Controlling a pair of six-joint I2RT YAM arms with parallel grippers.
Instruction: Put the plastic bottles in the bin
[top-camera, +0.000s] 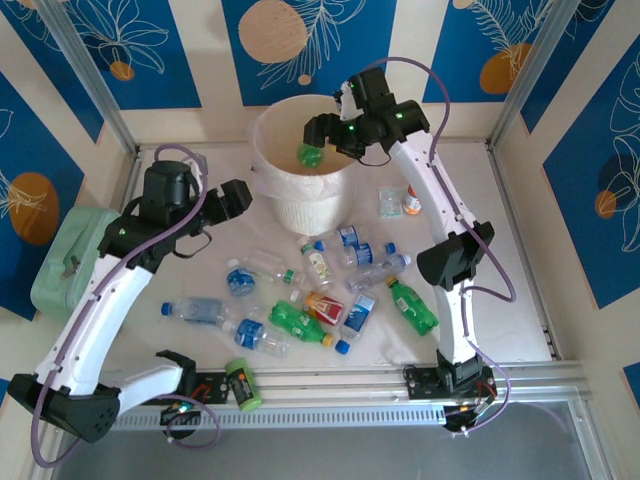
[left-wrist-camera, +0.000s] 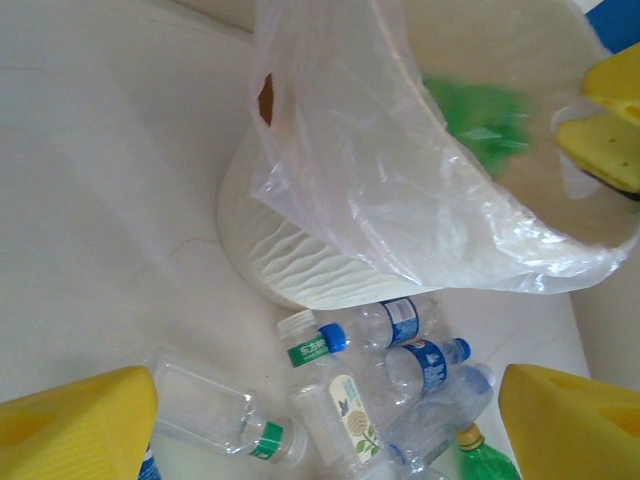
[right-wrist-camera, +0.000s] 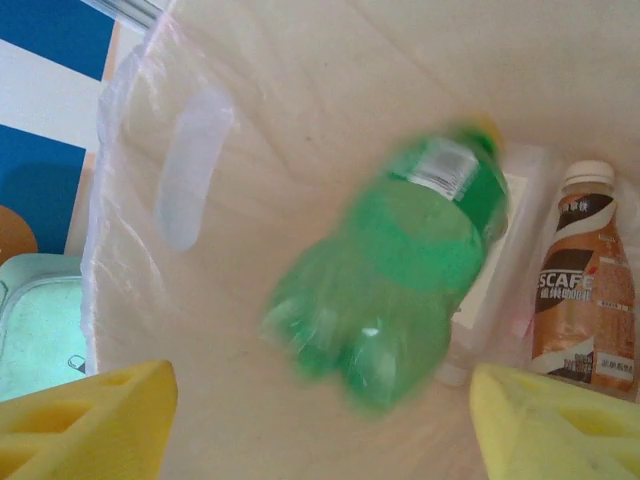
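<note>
Right arm (top-camera: 430, 190) arches over the bin (top-camera: 266, 130), right pincer (top-camera: 320, 132) released above a blurred green bottle (top-camera: 310, 155); left pincer (top-camera: 246, 197) also released.

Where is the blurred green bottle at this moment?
In the top view the green bottle is over the mouth of the white bin, at the far centre, close by the right end effector.

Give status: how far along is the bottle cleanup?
Done: a brown-labelled bottle lies in the bin. In hand: a green bottle, blurred as if mid-drop, under the open right hand. Left: roughly a dozen bottles on the table; left hand open, empty.
</note>
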